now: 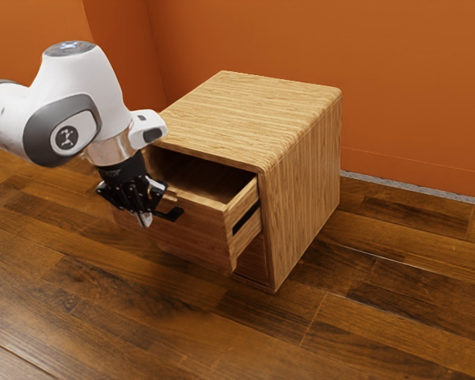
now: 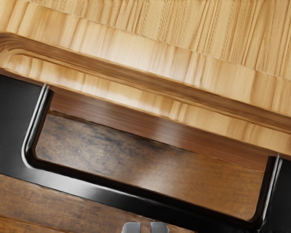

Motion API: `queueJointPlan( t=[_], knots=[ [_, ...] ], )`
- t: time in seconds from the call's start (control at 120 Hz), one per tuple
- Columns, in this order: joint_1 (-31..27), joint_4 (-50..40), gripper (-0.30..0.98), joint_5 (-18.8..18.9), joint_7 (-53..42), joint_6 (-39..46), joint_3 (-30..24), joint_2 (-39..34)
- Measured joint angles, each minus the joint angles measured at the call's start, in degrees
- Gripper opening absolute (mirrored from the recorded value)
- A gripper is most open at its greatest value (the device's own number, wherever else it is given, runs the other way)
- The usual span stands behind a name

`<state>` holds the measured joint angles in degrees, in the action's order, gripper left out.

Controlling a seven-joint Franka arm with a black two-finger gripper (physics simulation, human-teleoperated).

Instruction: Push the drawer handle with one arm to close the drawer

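The cabinet point(image 1: 305, 174) stands on the floor point(image 1: 380, 324), in front of a wall point(image 1: 404, 79). The drawer point(image 1: 202, 237) juts from its upper part over the floor, the handle point(image 2: 102, 190) on the drawer's front.

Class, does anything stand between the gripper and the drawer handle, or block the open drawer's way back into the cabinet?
Nothing visible does. The gripper is right by the handle, and I see no obstacle between the drawer front and the cabinet.

The exterior view's left edge cut off the arm point(image 1: 71, 111); the gripper point(image 1: 145, 221) hid part of the handle point(image 1: 172, 214) and of the drawer front point(image 1: 198, 237).
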<state>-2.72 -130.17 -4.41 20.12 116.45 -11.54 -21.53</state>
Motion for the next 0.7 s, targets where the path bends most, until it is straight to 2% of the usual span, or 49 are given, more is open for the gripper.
queueJointPlan(
  t=[0.325,0.7],
  knots=[
    [0.0,8.0,-0.08,2.8,0.3,2.6,0.4,8.4],
    [0.0,12.0,-0.07,5.3,0.3,9.0,0.5,14.6]
  ],
)
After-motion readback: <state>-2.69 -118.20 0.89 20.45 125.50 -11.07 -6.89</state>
